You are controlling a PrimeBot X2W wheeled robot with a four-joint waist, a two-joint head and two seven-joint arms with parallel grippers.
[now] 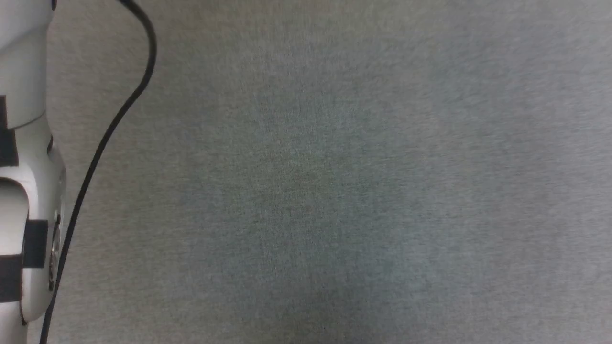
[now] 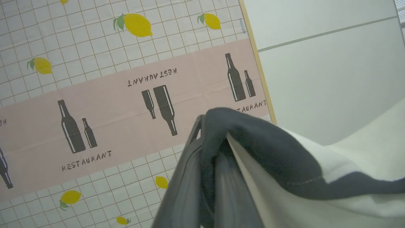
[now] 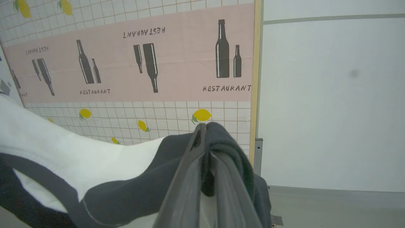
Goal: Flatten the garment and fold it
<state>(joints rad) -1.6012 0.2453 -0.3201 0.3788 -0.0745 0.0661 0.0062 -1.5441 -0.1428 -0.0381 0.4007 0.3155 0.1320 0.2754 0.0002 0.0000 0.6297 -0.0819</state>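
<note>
In the left wrist view my left gripper [image 2: 206, 125] is shut on a black sleeve of the garment [image 2: 348, 152], and the dark fabric folds over the fingertips. From there the white body trails off to the right. In the right wrist view my right gripper [image 3: 204, 129] is shut on the garment's [image 3: 63, 148] other black part, with the white cloth stretching away to the left. Both grippers hold the cloth up, away from the printed cloth behind. The chest print is hidden.
A cloth printed with lemons, bottles and a pink band [image 2: 110, 104] [image 3: 142, 79] lies behind the grippers, ending at a wooden edge [image 3: 258, 63]. Pale panels [image 3: 332, 95] lie beyond it. The head view looks onto grey carpet [image 1: 334, 191], a pale arm [image 1: 24, 191] and a black cable [image 1: 95, 157].
</note>
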